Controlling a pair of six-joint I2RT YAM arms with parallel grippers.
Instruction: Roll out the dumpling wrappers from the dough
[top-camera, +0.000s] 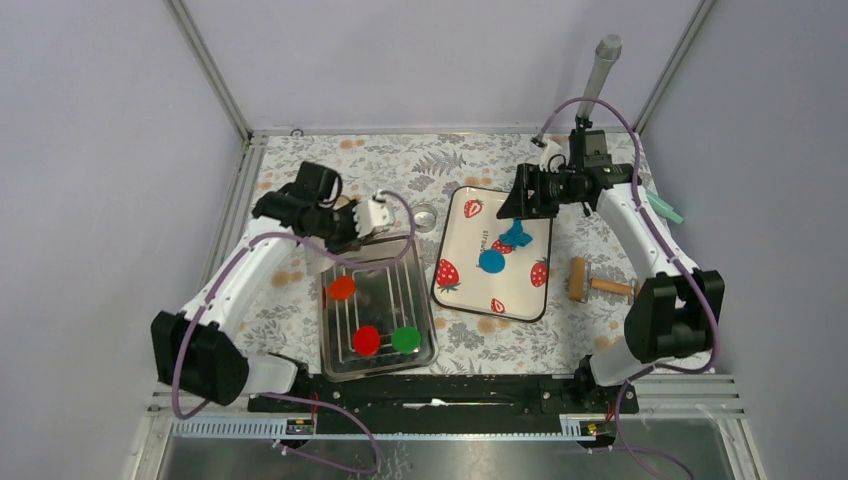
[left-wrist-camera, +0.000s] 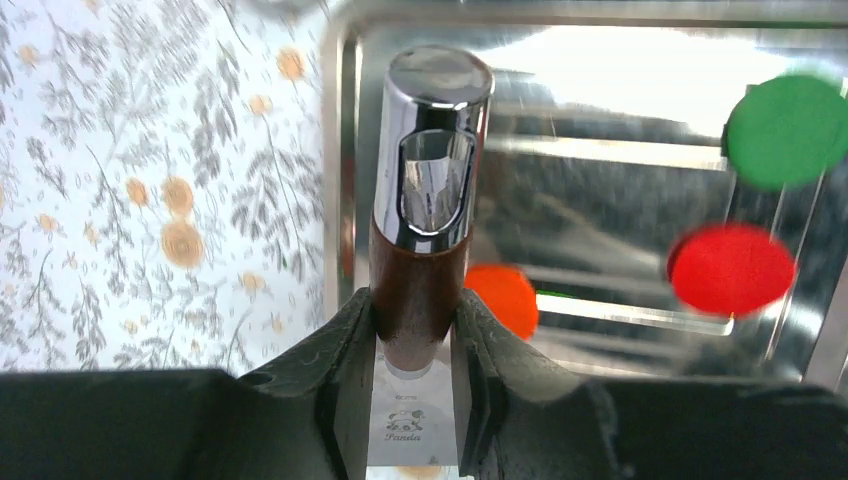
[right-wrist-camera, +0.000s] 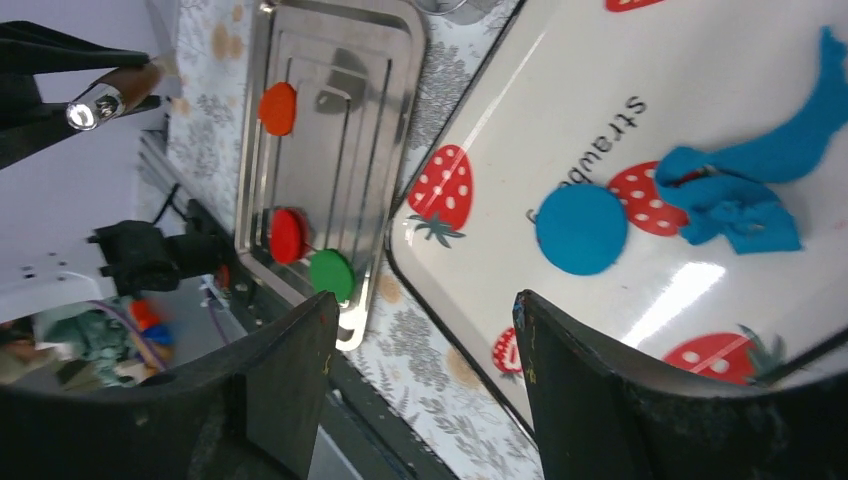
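Dough (top-camera: 491, 261) (right-wrist-camera: 581, 228): bright blue, in two pieces on the strawberry-print tray (top-camera: 462, 240) (right-wrist-camera: 640, 300). One piece is a flat round disc near the tray's middle. The other is a ragged scrap (top-camera: 515, 237) (right-wrist-camera: 740, 195) just beside it on the far side, not touching it, and lying partly over a printed strawberry. The right jaws hang above the far part of this tray, set wide apart and gripping nothing; in the right wrist view the disc lies just beyond the gap between them. To the left, just beside the strawberry-print tray, stands a metal tray (top-camera: 385, 290) (left-wrist-camera: 600, 110) (right-wrist-camera: 330, 100) carrying three flat discs: an orange disc (top-camera: 342, 288) (left-wrist-camera: 503, 297) (right-wrist-camera: 278, 108) toward the far-left side, a red disc (top-camera: 366, 340) (left-wrist-camera: 731, 268) (right-wrist-camera: 288, 234) and a green disc (top-camera: 405, 339) (left-wrist-camera: 787, 130) (right-wrist-camera: 332, 274) side by side near the near edge. The left jaws are clamped on a cylindrical tool (left-wrist-camera: 432, 150) (right-wrist-camera: 98, 105) with a brown body and a chrome cap, held over the far-left part of the metal tray. A wooden roller (top-camera: 590, 285) lies on the floral surface (top-camera: 400, 165) to the right of the strawberry-print tray, apart from both arms.
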